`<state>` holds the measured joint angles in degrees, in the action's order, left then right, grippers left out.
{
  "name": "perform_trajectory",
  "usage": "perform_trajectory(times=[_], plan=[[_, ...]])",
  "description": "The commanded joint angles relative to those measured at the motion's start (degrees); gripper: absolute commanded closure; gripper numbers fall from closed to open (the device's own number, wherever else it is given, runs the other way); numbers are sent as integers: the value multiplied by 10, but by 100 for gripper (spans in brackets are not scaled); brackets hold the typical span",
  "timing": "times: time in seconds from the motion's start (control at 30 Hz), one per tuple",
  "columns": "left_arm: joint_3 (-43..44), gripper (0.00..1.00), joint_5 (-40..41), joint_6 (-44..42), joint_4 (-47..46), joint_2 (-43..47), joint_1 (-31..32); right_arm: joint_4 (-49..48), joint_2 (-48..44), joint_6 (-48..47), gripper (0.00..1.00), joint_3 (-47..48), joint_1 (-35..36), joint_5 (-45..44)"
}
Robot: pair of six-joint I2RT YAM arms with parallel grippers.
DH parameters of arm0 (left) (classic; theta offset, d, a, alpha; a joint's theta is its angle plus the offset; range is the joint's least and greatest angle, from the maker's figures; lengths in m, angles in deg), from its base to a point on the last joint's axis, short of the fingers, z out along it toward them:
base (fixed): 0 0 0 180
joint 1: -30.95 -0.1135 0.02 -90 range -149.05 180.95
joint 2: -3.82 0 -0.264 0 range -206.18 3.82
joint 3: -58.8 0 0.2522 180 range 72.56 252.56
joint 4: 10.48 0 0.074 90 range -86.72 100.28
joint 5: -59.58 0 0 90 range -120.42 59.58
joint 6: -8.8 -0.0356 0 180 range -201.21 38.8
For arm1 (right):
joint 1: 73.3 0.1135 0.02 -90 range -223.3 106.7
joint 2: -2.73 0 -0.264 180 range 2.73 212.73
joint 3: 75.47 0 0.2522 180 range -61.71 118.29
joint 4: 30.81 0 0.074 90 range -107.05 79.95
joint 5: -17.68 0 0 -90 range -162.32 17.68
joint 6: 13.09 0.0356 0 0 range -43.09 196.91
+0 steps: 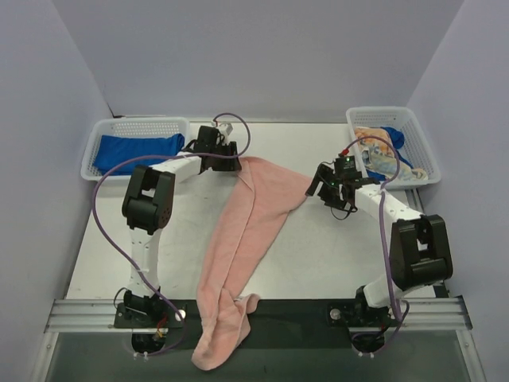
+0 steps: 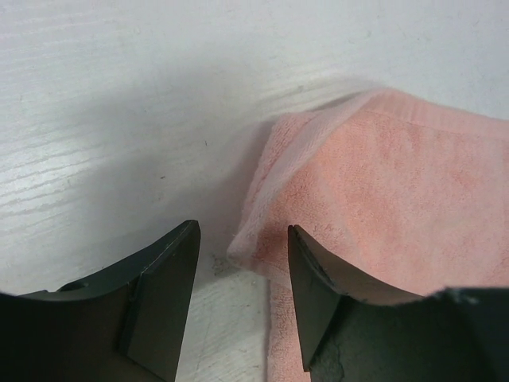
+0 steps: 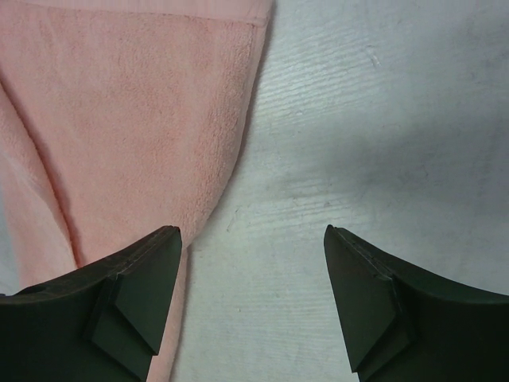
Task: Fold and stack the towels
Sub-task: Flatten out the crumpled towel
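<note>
The top external view looks down from above and behind the arm bases, facing twelve o'clock over the whole worktop (image 1: 334,263). Each wrist view hangs close above it, looking past the left fingers (image 2: 159,302) or the right fingers (image 3: 127,294). All three share the salmon-pink towel's (image 1: 246,215) twelve-o'clock end.

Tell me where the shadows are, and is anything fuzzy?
Left wrist view: a soft grey shadow lies on the table beside the pink towel; the left claw is very dark. Right wrist view: a shadow crosses the table beyond the right claw. Top view: even light, only faint shadows, nothing fuzzy.
</note>
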<state>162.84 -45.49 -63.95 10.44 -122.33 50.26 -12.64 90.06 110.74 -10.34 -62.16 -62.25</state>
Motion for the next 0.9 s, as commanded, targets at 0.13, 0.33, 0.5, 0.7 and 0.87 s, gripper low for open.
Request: perform_trajectory(times=[0.13, 0.33, 0.5, 0.7, 0.87], plan=[[23, 41, -37, -7, -64, -5, -16, -55, 50, 33, 28, 1, -10, -48], [24, 53, -59, -7, -99, -12, -17, -60, 93, 55, 29, 21, -25, -57], [30, 75, -65, -9, -100, -17, -20, -60, 135, 56, 30, 58, -30, -62], [38, 96, -66, -10, -93, -15, -23, -52, 180, 45, 34, 108, -30, -61], [42, 100, -62, -23, -79, -10, -23, -16, 219, 37, 39, 144, -28, -75]])
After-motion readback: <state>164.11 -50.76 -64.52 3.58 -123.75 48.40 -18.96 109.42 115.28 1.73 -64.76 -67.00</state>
